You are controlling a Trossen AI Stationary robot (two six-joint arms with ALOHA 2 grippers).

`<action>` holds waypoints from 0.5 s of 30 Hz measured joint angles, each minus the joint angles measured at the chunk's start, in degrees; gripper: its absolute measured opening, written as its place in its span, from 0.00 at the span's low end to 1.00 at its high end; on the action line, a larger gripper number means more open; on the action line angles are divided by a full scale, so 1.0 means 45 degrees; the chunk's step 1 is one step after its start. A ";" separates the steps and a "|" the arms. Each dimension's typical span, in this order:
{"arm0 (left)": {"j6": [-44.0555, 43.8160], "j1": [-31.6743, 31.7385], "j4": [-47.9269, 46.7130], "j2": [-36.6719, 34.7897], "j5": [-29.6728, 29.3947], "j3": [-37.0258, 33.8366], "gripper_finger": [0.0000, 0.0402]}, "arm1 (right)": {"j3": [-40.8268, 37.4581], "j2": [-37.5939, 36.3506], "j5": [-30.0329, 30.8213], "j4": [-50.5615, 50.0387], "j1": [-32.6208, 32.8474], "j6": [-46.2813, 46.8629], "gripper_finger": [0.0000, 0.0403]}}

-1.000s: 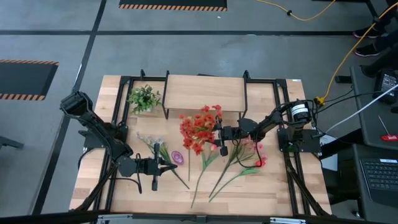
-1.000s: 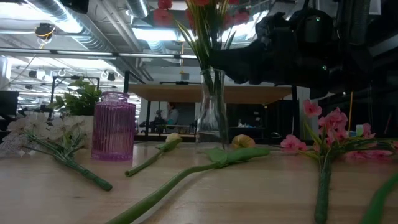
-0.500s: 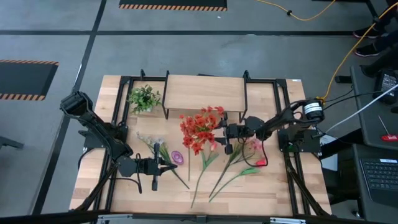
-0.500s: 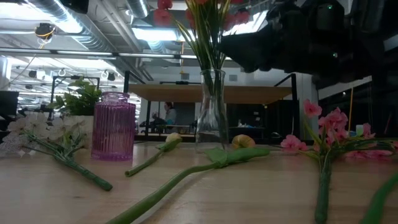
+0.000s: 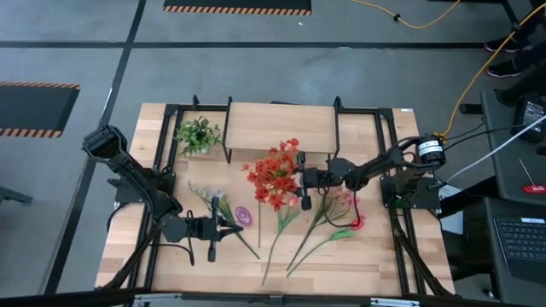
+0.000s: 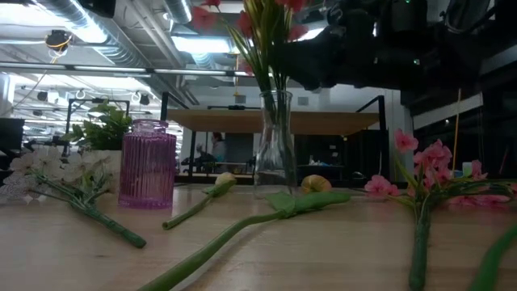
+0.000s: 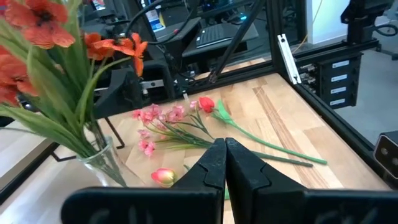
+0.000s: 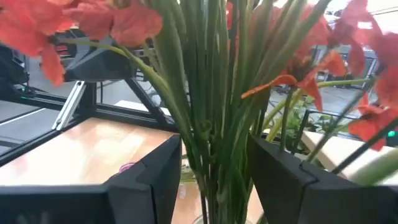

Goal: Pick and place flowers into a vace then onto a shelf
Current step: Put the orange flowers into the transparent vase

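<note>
A bunch of red flowers stands in a clear glass vase at mid-table, in front of the shelf. My right gripper is open and reaches in level from the table's right. Its fingers stand on either side of the green stems, just above the vase's mouth. A purple ribbed vase stands further left. Near it my left gripper hovers shut, holding nothing. White flowers, yellow tulips, pink sprays and a red tulip lie flat on the table. My right gripper has the bundle of green stems between its two fingers, above the vase's mouth. The fingers come level from the table's right, across the stems. The stems fill the gap and seem to lie against both inner sides. They stand in the vase, which rests on the table.
A small all-green leafy plant stands at the far left beside the shelf. Long green stems lie across the table's near half. A black metal frame runs along the table's edges.
My right gripper has risen along the stems, from the height of the vase's neck to above its mouth. The red blooms have leaned a little toward the table's left. The vase has stayed where it was on the table.
</note>
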 joint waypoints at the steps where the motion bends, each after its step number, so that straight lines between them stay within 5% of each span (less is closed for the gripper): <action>1: -0.0001 0.0000 -0.0004 0.0000 0.0047 0.0000 0.00 | 0.0000 -0.0004 0.0000 -0.0015 -0.0021 -0.0002 0.46; 7: 0.0004 0.0000 -0.0086 0.0000 0.0253 0.0000 0.00 | 0.0000 -0.0018 -0.0005 -0.0025 -0.0049 -0.0004 0.44; 15: -0.0001 0.0000 -0.0422 0.0000 0.0260 0.0000 0.00 | 0.0000 -0.0819 -0.0019 -0.0664 -0.0049 -0.0099 0.30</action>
